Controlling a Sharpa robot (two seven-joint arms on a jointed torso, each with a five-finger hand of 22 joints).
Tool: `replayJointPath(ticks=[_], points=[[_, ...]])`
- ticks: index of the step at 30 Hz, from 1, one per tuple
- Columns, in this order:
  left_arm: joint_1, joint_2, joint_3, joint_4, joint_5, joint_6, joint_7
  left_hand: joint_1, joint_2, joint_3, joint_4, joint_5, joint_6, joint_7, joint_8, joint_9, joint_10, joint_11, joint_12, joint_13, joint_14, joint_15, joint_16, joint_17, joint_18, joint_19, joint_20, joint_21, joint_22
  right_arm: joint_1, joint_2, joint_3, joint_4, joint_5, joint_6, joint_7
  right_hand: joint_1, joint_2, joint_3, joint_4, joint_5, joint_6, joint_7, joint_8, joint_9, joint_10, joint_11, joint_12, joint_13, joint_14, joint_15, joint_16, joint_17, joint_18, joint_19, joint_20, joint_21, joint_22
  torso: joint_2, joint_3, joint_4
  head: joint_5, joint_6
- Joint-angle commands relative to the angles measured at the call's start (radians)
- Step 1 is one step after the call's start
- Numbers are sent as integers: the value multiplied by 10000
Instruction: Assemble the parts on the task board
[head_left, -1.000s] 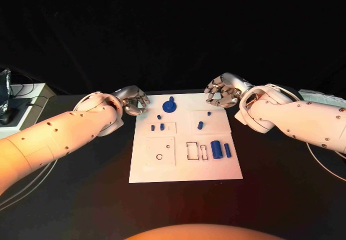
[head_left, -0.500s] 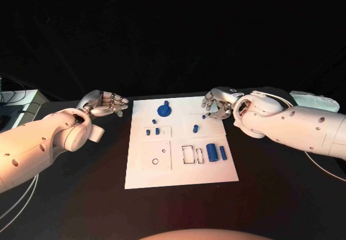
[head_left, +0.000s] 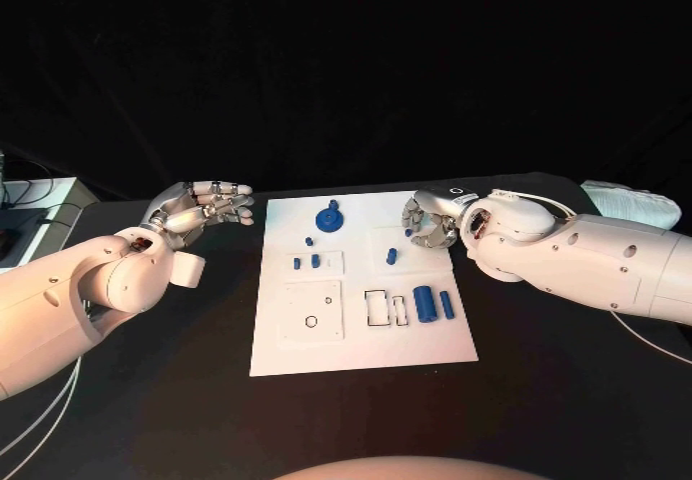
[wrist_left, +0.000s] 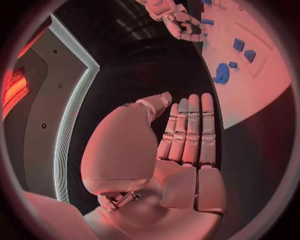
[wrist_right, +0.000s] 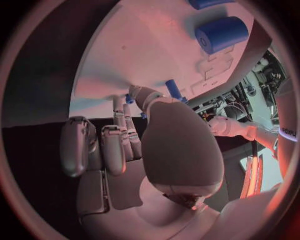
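Head view: the task board (head_left: 361, 345) lies in the middle of the black table (head_left: 577, 400), a white plate with its long axis running away from the robot; at its far end sits a round blue part (head_left: 329, 217); nearer, left of centre, three small blue pegs (head_left: 306, 259) stand close together; right of centre a short blue pin (head_left: 391, 256) lies with its long axis roughly along the board's length; toward the right edge a thick blue cylinder (head_left: 424, 304) lies lengthwise along the board, with a thin blue bar (head_left: 447, 305) just beside it and parallel to it; the left hand (head_left: 202, 206) hovers over the table just off the board's far left corner, fingers straight and close together, holding nothing; the right hand (head_left: 430, 220) is over the board's far right corner, fingers curled inward; whether they touch anything cannot be told here.

Left wrist view: the left hand (wrist_left: 181, 150) lies flat, fingers extended side by side and thumb alongside, palm bare; the board (wrist_left: 262, 75) lies beyond the fingertips with the round part (wrist_left: 221, 74) near its edge; the right hand (wrist_left: 178, 22) hangs over the board's far side.

Right wrist view: the right hand (wrist_right: 125, 145) has its fingers bent in over the board (wrist_right: 150, 50), fingertips close to a small blue pin (wrist_right: 174, 91) near the board's edge; contact cannot be made out; the thick cylinder (wrist_right: 220, 34) lies on its side beyond.
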Motion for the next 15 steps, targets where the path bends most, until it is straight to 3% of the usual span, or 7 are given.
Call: replayJointPath(ticks=[1,5,7,10,15], points=[[-14,-10,25,48,487,292,412,117,6,-58,-1,-10,-25,67,35,11,50,35,-82,-18,91,10,-53,-2,31,70,-8,-45,-15,-61,49,-32,44,-370,348,-72,-88,88,68,-45,75,161,-9,-16,9,62,7,-76,-60,610,57,-44,582,112,185,58,-45,1092,13,21,-3,-1,-25],[-20,-21,35,50,488,278,403,116,2,-73,1,-12,-23,83,34,8,31,50,-120,-34,105,20,-103,4,29,79,-3,-71,-33,-77,97,-35,65,-354,267,-36,-86,165,305,-14,67,390,-66,21,32,219,-35,-124,-199,612,16,-45,578,111,196,38,-37,1104,11,26,9,-6,-43],[-22,-29,38,50,481,259,390,121,6,-73,-1,-11,-19,87,36,8,28,53,-129,-38,107,22,-116,7,29,82,-3,-78,-37,-87,121,-36,70,-330,255,-19,-40,268,607,-10,-198,568,-121,49,54,366,-89,-172,-314,617,-39,-39,588,104,214,-2,-3,1130,12,26,6,0,-57],[-23,-38,40,50,457,225,368,143,11,-75,-14,-10,-14,98,37,7,21,59,-148,-46,117,24,-144,14,30,91,-2,-89,-44,-113,156,-38,67,-311,279,-8,-59,333,844,0,-271,754,-166,96,90,517,-136,-221,-409,624,-74,-30,604,102,223,-38,3,1141,10,28,1,22,-84],[-23,-48,42,60,431,182,351,147,12,-77,-16,-10,-12,103,38,7,17,62,-154,-48,119,25,-153,16,30,94,-2,-92,-46,-162,210,-40,58,-339,283,-16,-20,678,1276,-124,-420,1179,-265,284,239,936,-241,-289,-553,632,-160,-21,620,95,239,-116,24,1171,2,25,-4,28,-111]])
